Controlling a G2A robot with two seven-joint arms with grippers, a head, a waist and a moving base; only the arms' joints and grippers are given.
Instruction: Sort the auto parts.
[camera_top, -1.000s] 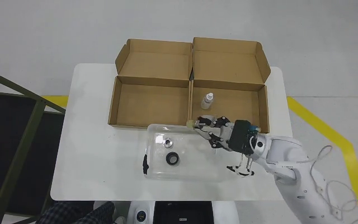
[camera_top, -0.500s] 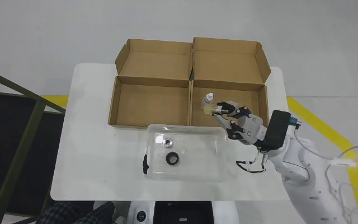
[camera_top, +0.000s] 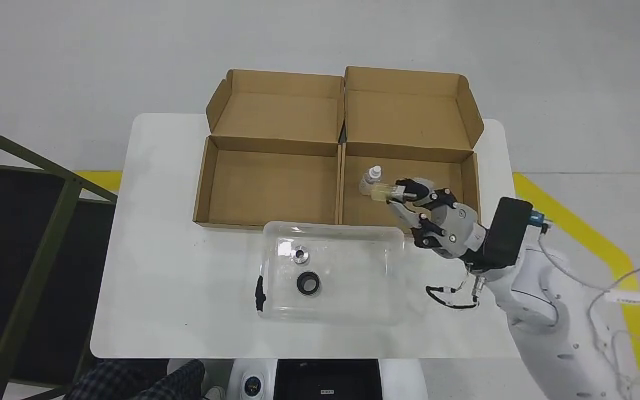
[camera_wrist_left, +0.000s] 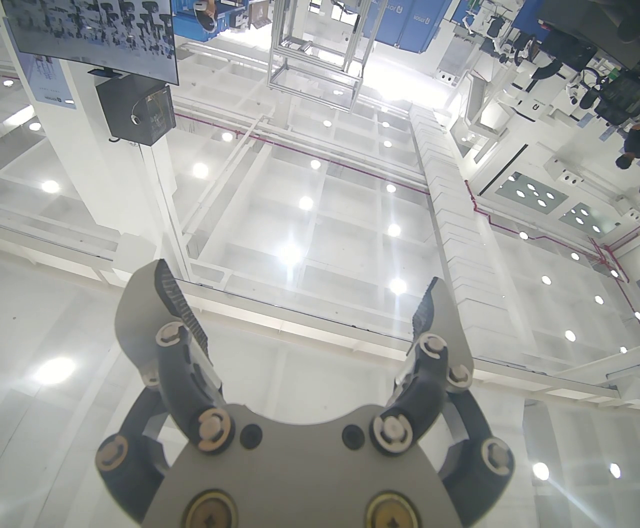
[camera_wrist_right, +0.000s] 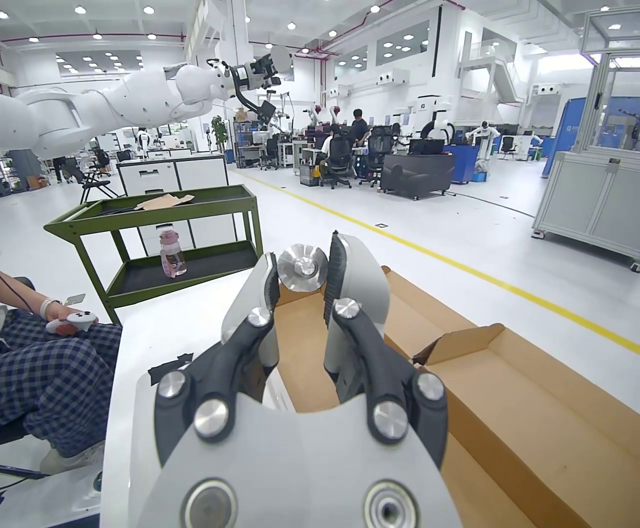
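My right gripper (camera_top: 398, 191) hangs over the right cardboard box (camera_top: 445, 178), shut on a round silver metal part (camera_wrist_right: 301, 267) held between its fingertips (camera_wrist_right: 340, 265). A small white bottle-shaped part (camera_top: 372, 179) stands in that box, just beside the gripper. The left cardboard box (camera_top: 270, 186) holds nothing. In front of the boxes, the clear plastic tray (camera_top: 350, 272) contains a small metal part (camera_top: 299, 253) and a black ring (camera_top: 309, 285). My left gripper (camera_wrist_left: 300, 305) is open, points up at the ceiling and holds nothing.
A small black piece (camera_top: 259, 293) sits at the clear tray's left edge. Both box lids (camera_top: 340, 100) stand open toward the far side. A green cart (camera_top: 40, 230) stands off the table's left. Bare white table surrounds the tray.
My right gripper has carried the silver part from above the clear tray to over the right box, near the white bottle-shaped part.
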